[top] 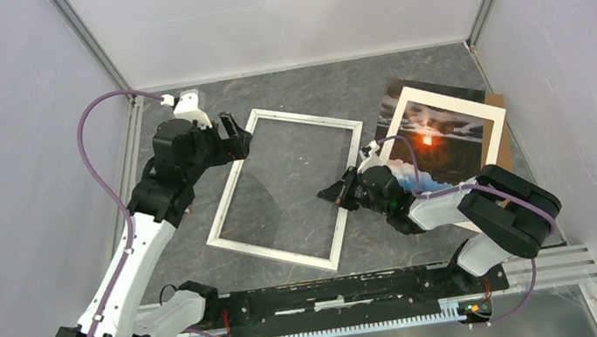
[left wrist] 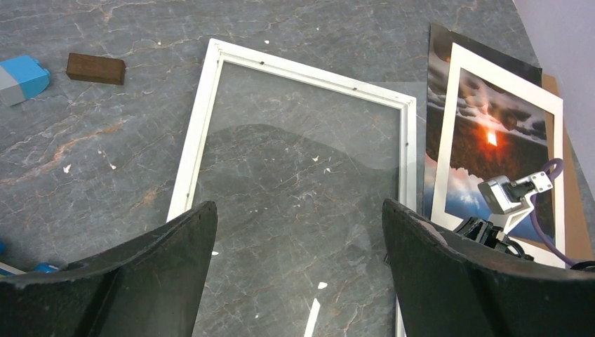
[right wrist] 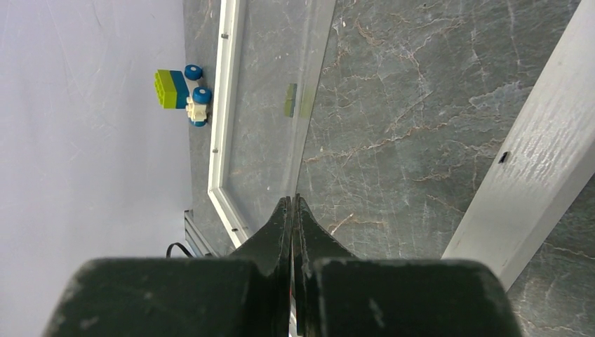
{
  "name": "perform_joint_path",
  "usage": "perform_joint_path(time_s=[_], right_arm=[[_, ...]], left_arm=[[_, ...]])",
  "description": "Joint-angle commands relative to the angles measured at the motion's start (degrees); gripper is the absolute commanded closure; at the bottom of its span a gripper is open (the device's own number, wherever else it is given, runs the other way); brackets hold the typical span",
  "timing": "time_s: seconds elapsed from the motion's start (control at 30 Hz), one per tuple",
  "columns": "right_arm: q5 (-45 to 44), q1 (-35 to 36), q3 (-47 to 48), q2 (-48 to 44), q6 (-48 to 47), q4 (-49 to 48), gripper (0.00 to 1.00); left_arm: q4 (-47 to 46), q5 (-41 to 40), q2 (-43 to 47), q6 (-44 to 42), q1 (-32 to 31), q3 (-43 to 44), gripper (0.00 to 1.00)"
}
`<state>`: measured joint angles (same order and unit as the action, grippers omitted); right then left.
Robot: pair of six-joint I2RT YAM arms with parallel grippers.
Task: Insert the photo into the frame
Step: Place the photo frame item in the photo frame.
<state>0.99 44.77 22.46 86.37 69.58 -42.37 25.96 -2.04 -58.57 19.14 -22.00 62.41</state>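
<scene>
The white frame (top: 285, 190) lies flat mid-table, also in the left wrist view (left wrist: 203, 112) and the right wrist view (right wrist: 540, 161). A clear pane (right wrist: 277, 119) is held over its opening. My right gripper (top: 335, 191) is at the frame's right long side, and its jaws (right wrist: 292, 200) are shut on the pane's edge. My left gripper (top: 236, 135) hovers over the frame's far left corner, open and empty (left wrist: 298, 207). The photo (top: 449, 134), white-bordered with an orange glow, lies face up to the right of the frame (left wrist: 502, 133), beside my right arm.
Under the photo lies a brown backing board (top: 494, 101). A blue block (left wrist: 21, 77) and a brown block (left wrist: 96, 68) sit left of the frame. A green and blue toy (right wrist: 179, 91) stands by the left wall.
</scene>
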Motion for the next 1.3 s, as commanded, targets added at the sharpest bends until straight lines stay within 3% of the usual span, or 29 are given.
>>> perform_joint_path(time_s=[0.0, 1.27], right_arm=[[1.4, -0.3, -0.1, 0.7, -0.9, -2.9, 1.00], [5.8, -3.7, -0.2, 3.0, -2.8, -4.4, 1.00]], left_arm=[[-2.9, 1.0, -0.2, -2.4, -0.1, -0.1, 0.07], [-2.9, 1.2, -0.8, -2.4, -0.1, -0.1, 0.07]])
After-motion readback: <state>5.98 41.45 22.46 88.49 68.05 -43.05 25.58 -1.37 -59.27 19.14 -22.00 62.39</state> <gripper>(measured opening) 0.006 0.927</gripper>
